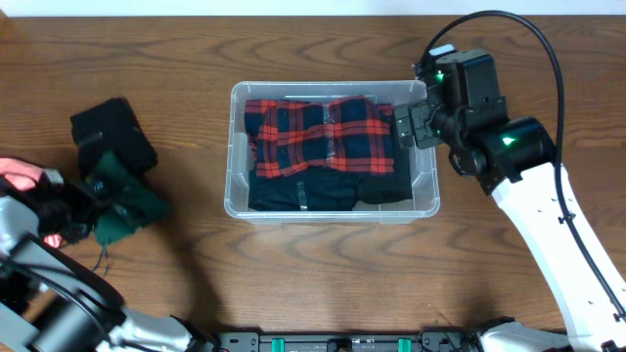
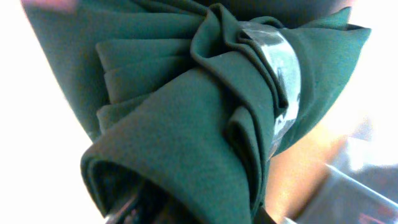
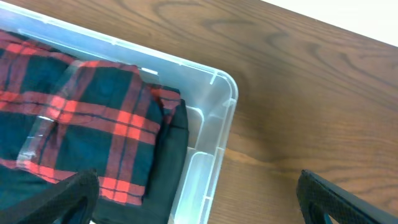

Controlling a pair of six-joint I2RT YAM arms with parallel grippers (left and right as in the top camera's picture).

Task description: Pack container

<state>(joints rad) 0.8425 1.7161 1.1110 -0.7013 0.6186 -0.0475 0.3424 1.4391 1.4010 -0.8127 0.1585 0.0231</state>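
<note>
overhead | container [image 1: 333,213] x1 | plaid cloth [image 1: 323,135] x1 | green bundle [image 1: 132,200] x1

A dark green cloth bundle [image 2: 186,124] fills nearly the whole frame, folded into thick pleats and gathered tight, so close that its edges run out of view. A band of clear tape [image 2: 283,81] wraps around the gathered part on the right. Behind it, at lower right, a strip of brown table [image 2: 305,177] shows, with the blurred clear rim of the container [image 2: 357,193] beyond.
</note>
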